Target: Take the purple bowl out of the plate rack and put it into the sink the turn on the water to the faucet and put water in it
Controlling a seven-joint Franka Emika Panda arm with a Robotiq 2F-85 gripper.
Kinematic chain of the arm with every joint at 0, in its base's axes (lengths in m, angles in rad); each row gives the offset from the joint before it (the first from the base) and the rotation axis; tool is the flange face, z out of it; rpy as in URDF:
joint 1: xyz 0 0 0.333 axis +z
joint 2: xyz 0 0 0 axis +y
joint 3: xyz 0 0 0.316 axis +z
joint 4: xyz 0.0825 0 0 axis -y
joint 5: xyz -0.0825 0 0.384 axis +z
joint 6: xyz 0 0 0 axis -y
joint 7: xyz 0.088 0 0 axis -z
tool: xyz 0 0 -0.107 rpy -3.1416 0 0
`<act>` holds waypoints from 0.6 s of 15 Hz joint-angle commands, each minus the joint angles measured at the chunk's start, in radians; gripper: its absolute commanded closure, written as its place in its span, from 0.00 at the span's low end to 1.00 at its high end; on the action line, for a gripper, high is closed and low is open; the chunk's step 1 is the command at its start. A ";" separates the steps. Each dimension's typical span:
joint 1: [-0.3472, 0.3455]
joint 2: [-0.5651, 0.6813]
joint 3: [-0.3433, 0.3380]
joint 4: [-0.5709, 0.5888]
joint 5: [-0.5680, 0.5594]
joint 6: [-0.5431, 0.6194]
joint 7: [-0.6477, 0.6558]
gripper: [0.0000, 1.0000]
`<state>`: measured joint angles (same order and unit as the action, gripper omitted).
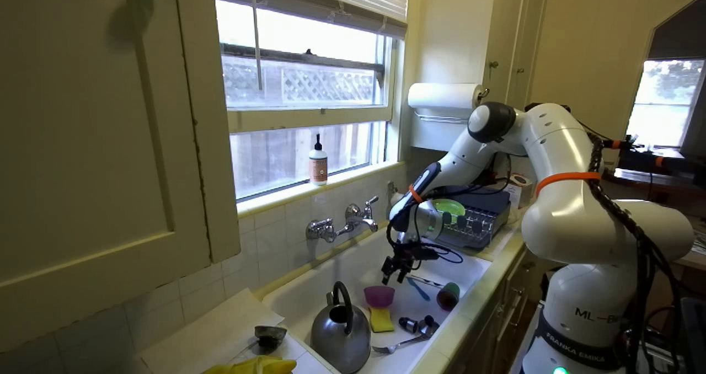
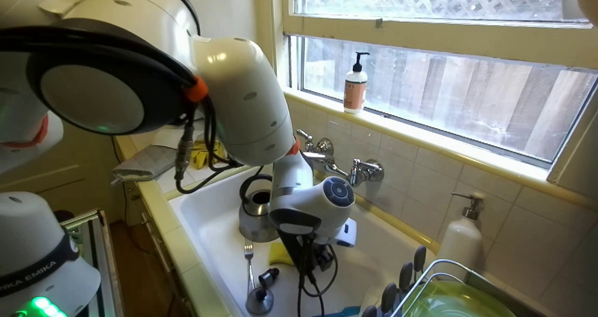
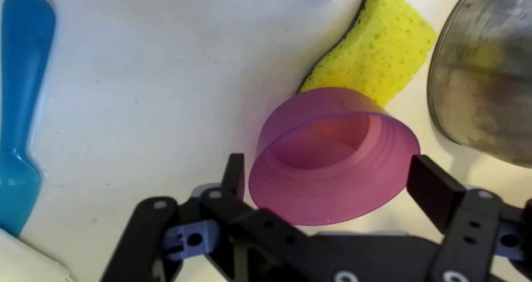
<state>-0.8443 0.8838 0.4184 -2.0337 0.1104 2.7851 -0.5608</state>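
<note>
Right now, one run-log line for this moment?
purple bowl: in sink | jaws: open, near bowl | faucet: no stream visible | kettle: in sink

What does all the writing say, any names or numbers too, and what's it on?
"FRANKA EMIKA": on the black band round the robot's base.
"ML-B", rest unclear: on that base, above the band.
Label on the pump bottle on the windowsill: too small and blurred to read.
I can't read anything else.
</note>
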 commanded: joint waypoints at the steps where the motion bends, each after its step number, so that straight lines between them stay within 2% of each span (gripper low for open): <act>1: -0.010 -0.068 -0.015 -0.070 0.010 -0.016 -0.011 0.00; 4: 0.024 -0.035 -0.051 -0.027 0.018 -0.011 0.023 0.00; 8: 0.050 0.044 -0.068 0.040 0.033 0.085 0.064 0.00; 9: 0.051 0.068 -0.062 0.058 0.032 0.106 0.066 0.15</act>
<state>-0.8157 0.8790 0.3613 -2.0359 0.1269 2.8301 -0.5165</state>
